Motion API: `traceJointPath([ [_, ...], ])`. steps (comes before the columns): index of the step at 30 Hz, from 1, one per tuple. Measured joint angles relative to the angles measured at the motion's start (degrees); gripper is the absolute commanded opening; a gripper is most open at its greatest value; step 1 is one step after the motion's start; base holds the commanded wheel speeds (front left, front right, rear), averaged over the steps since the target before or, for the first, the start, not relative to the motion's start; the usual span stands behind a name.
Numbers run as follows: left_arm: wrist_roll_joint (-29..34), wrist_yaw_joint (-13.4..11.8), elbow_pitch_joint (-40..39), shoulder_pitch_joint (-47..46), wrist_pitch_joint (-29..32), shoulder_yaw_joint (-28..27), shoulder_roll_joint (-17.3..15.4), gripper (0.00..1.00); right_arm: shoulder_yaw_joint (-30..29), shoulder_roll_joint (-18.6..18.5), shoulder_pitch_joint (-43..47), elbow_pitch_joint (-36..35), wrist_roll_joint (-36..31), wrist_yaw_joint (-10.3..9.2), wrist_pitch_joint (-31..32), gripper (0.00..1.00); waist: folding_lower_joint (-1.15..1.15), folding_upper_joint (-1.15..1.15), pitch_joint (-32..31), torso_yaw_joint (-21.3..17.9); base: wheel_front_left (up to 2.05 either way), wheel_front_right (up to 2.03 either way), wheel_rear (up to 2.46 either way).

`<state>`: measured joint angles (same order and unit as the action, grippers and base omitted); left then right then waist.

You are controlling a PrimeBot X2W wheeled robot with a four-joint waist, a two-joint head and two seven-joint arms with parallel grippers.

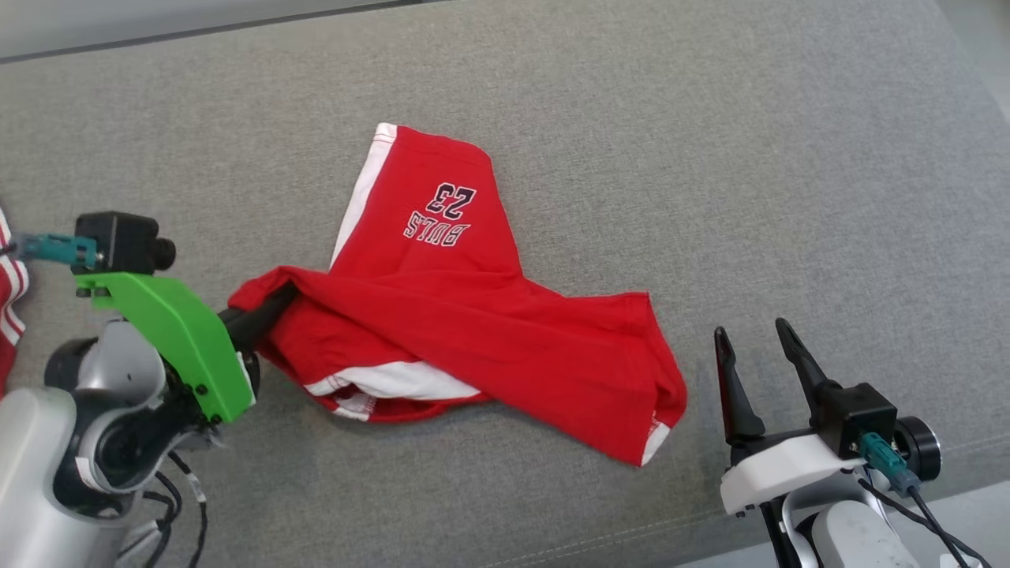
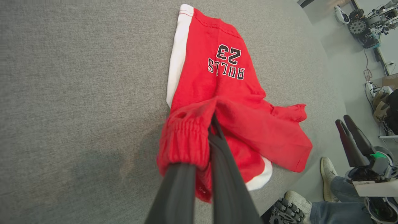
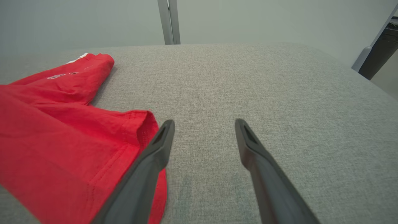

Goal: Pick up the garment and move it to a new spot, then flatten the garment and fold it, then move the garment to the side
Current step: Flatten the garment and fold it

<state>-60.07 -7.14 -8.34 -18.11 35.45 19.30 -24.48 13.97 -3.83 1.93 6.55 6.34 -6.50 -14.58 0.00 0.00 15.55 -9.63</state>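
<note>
The left gripper (image 1: 272, 306) had its jaws clamped on the gathered waistband of the red shorts (image 1: 473, 315), which spread out beyond its fingertips over the grey cushion (image 1: 750, 158). The right gripper (image 1: 751, 331) held its jaws wide apart above the cushion, with the shorts' hem just beside its left finger.

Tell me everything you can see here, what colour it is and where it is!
cushion: one, grey, a wide flat top under everything
shorts: one pair, red with white stripes, crumpled in the middle of the cushion
other cloth: one, red and white, at the left edge of the head view
shoes: two, pale, a person's, on the floor beside the cushion
left gripper: one, dark fingers, shut on the shorts' bunched waistband
right gripper: one, dark fingers, open, holding nothing, just right of the shorts
</note>
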Motion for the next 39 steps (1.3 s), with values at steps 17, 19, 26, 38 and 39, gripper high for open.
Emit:
traceJointPath([
  [17,0.55,0.0,9.71,-4.82,6.27,-0.42,-1.72,1.0,1.26,0.45,-2.02,-0.48,-0.42,0.44,0.0,1.0,0.0,0.0,3.96,-8.39,0.0,0.0,0.0],
  [19,0.78,0.0,9.68,-4.82,5.75,-0.48,-1.66,1.0,1.87,0.25,-2.36,-1.56,-1.33,1.0,0.0,1.0,0.0,0.0,3.75,-8.15,0.0,0.0,0.0],
  [26,1.35,0.0,7.7,-4.66,3.26,-0.75,-1.63,1.0,6.55,-3.04,-3.24,-4.41,-4.85,4.99,0.0,1.0,0.0,0.0,2.31,-5.85,0.0,0.0,0.0],
  [38,9.56,0.0,0.15,-1.74,-5.52,-4.67,-4.17,1.0,10.28,-7.2,4.42,-3.87,-6.91,7.99,0.0,1.0,0.0,0.0,0.66,0.62,0.0,0.0,0.0],
  [39,10.04,0.0,-0.44,-1.56,-6.88,-5.6,-4.08,1.0,10.47,-7.24,4.76,-3.75,-6.91,8.0,0.0,1.0,0.0,0.0,0.65,1.19,0.0,0.0,0.0],
])
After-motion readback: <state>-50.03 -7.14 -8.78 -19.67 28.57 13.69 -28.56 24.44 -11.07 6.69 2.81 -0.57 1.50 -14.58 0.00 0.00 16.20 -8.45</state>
